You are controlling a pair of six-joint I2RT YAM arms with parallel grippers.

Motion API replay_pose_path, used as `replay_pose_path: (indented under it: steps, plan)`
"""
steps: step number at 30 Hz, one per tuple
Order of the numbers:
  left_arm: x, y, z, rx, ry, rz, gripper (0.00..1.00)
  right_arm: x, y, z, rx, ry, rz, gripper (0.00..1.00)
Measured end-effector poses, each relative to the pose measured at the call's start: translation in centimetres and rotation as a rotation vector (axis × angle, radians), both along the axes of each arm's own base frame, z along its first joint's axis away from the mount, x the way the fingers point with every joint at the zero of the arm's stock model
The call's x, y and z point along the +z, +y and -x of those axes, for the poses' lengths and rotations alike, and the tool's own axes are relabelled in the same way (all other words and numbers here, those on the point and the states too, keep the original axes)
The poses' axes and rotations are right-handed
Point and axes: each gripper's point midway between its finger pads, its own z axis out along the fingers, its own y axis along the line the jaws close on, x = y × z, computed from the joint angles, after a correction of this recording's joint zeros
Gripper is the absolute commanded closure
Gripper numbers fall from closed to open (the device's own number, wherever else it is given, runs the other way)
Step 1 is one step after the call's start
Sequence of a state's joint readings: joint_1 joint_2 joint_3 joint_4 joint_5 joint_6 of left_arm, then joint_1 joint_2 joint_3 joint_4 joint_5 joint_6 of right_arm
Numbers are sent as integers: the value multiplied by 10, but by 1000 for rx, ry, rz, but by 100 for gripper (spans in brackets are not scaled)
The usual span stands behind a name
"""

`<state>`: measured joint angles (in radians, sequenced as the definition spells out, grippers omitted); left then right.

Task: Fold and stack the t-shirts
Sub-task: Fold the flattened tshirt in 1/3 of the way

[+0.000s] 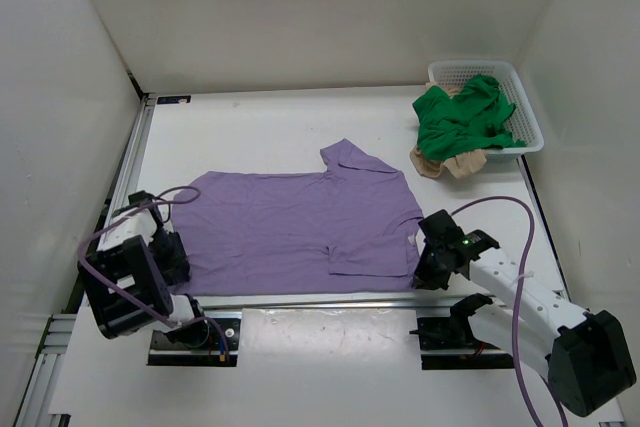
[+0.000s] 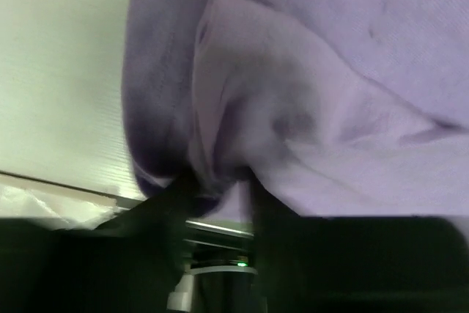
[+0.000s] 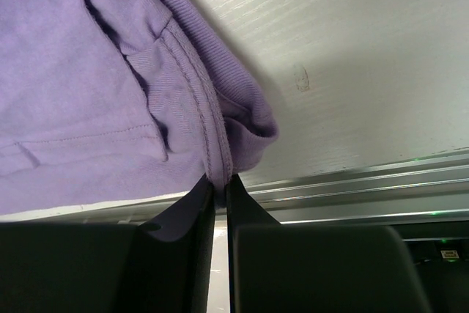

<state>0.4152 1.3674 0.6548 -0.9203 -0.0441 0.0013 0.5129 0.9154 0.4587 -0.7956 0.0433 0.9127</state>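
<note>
The lavender t-shirt (image 1: 300, 217) lies spread flat across the middle of the table, one sleeve folded in at its right side. My left gripper (image 1: 175, 257) sits at the shirt's near-left corner. In the left wrist view, bunched purple cloth (image 2: 330, 108) is loose between the dark jaws of that gripper (image 2: 216, 185). My right gripper (image 1: 432, 265) is at the near-right corner, and in the right wrist view it (image 3: 218, 181) is shut tight on the stitched hem (image 3: 212, 144). The green t-shirt (image 1: 460, 119) spills out of the basket, with the beige t-shirt (image 1: 450, 162) under it.
A white mesh basket (image 1: 530, 117) stands at the back right corner. White walls close in the table on the left, back and right. A metal rail (image 3: 366, 181) runs along the near edge, just in front of both grippers.
</note>
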Motion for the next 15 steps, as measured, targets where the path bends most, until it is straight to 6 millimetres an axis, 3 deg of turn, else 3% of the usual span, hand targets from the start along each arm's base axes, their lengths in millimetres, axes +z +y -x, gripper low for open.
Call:
replay_pose_path:
  steps: [2, 4, 11, 15]
  plan:
    - [1, 2, 1, 0, -7, -10, 31, -1, -1, 1, -1, 4, 5, 91]
    - [2, 8, 5, 22, -10, -38, 25, -1, -2, 2, -1, 11, 9, 91]
    - [15, 44, 15, 159, -47, -176, 20, -2, -3, 3, -1, 17, 14, 91]
    - [10, 44, 23, 172, -17, -171, 20, -2, -3, 3, 4, 16, 18, 91]
